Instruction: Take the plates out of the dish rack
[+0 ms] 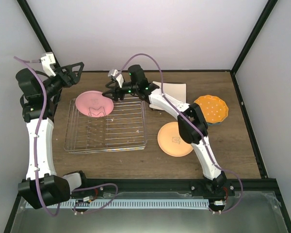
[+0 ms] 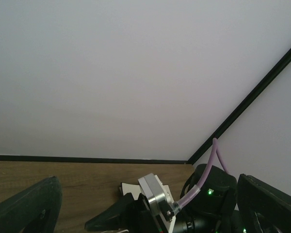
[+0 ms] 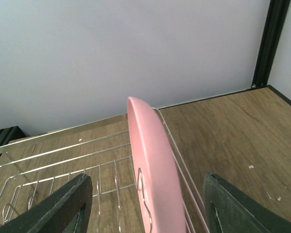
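Note:
One pink plate (image 1: 93, 104) stands on edge at the back of the silver wire dish rack (image 1: 106, 141). My right gripper (image 1: 110, 93) is open, with one finger on each side of the plate's right rim, not closed on it. In the right wrist view the pink plate (image 3: 155, 179) is edge-on between the fingers (image 3: 63, 206) above the rack wires (image 3: 48, 160). My left gripper (image 1: 75, 71) is open and empty, raised at the back left. An orange plate (image 1: 174, 139), an orange dotted plate (image 1: 211, 108) and a square white-backed plate (image 1: 173, 90) lie on the table.
The wooden table (image 1: 116, 162) ends at white walls with black corner posts (image 1: 250, 39). The left wrist view shows the left gripper (image 2: 145, 213) open before the back wall, with the right arm's wrist (image 2: 208, 194) close in front of it.

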You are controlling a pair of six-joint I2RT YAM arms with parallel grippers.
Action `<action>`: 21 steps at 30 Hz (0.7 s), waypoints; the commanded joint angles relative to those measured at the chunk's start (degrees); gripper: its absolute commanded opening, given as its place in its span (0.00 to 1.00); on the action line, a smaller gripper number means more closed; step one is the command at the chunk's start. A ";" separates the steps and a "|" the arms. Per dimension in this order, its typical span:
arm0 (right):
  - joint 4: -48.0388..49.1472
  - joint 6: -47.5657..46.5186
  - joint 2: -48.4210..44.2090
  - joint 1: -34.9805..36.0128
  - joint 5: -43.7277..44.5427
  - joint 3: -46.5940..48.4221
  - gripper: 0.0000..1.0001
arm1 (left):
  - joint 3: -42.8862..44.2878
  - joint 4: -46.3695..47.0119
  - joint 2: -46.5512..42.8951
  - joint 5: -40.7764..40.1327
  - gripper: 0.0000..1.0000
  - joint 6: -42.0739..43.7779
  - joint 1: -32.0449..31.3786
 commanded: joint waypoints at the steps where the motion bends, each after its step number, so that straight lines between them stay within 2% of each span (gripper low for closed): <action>1: 0.97 -2.74 0.32 1.06 -0.70 -0.14 0.63 | -0.54 0.45 -0.89 0.78 1.00 0.69 -0.09; 14: -0.42 -5.04 6.31 2.40 3.56 3.77 0.62 | -0.81 0.63 -0.73 0.64 1.00 0.87 -0.09; 16: -0.55 -5.15 6.98 2.40 3.73 3.77 0.58 | -0.81 0.45 -0.62 0.58 1.00 0.99 -0.07; 21: -0.72 -5.65 7.26 2.44 3.32 3.77 0.42 | -0.90 0.34 -0.45 0.47 1.00 1.35 -0.08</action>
